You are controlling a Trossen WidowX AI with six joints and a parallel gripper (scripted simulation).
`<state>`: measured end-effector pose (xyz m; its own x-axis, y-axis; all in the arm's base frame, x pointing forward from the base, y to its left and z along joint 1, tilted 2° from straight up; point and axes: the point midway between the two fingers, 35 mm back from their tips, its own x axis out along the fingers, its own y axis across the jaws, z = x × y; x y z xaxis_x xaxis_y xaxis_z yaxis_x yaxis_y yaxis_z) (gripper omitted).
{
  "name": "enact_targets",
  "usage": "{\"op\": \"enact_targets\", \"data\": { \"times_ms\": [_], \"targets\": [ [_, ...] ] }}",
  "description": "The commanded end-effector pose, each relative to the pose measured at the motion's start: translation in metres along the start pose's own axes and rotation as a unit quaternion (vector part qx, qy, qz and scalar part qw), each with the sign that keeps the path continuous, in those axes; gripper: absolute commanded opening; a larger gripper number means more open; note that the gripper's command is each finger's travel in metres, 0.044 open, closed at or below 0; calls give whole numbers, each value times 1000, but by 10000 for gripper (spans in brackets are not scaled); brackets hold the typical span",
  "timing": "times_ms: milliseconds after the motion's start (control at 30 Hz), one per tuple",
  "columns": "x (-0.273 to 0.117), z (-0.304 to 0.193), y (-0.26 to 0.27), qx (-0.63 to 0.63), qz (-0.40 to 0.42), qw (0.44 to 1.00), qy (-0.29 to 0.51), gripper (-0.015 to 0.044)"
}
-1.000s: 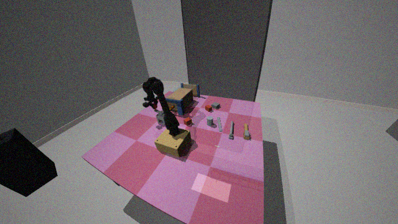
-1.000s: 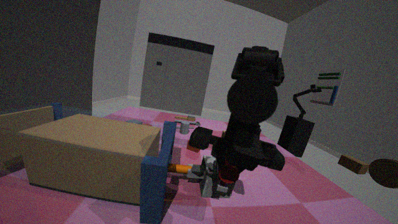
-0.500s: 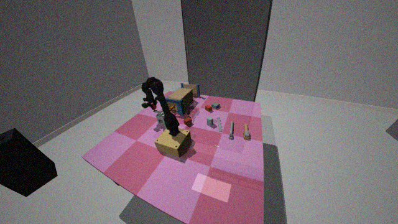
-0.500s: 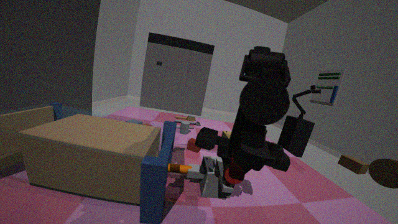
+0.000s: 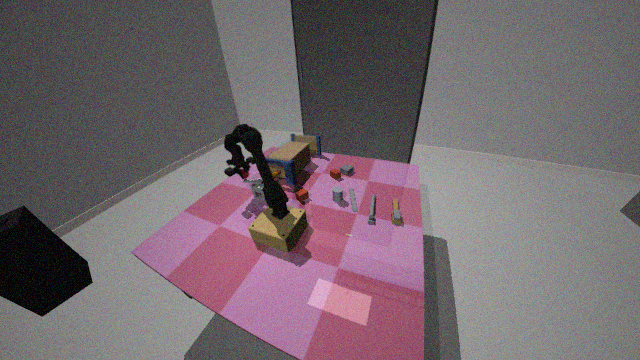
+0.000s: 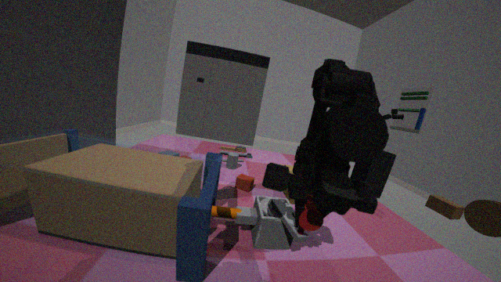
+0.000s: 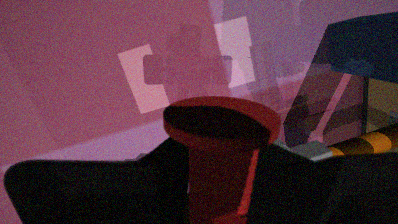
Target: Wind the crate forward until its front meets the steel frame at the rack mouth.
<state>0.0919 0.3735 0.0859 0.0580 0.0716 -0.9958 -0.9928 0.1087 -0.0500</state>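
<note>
The tan crate (image 5: 296, 150) (image 6: 109, 172) sits flat, its front close behind the blue frame (image 6: 192, 239) (image 5: 290, 175); any small gap cannot be told. A black-and-yellow strap (image 6: 226, 211) (image 7: 371, 144) runs from the frame's opening to the grey winch (image 6: 270, 231) (image 5: 257, 189). The grey crank handle (image 6: 287, 223) stands in the winch top, its arm sloping out to a red knob (image 6: 311, 222) (image 7: 220, 125). My gripper (image 6: 308, 211) (image 7: 208, 132) (image 5: 239, 172) is shut on this red knob, beside the winch on the side away from the crate. The key's seat is hidden.
A red block (image 5: 302, 195) (image 6: 245, 182) lies near the winch. Farther right are another red block (image 5: 335, 173), a grey block (image 5: 347, 170), a grey cylinder (image 5: 338, 195) (image 6: 232, 160), a flat bar (image 5: 353, 200) and several-part tools, a wrench-like one (image 5: 372, 209) and a yellowish one (image 5: 396, 212).
</note>
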Motion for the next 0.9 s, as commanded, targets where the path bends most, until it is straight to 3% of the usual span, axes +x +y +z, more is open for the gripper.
{"op": "enact_targets", "data": {
  "times_ms": [0,867],
  "targets": [
    [1,-10,14,-6,12,1000,13,0],
    [0,-33,35,-6,13,1000,14,0]
  ]
}}
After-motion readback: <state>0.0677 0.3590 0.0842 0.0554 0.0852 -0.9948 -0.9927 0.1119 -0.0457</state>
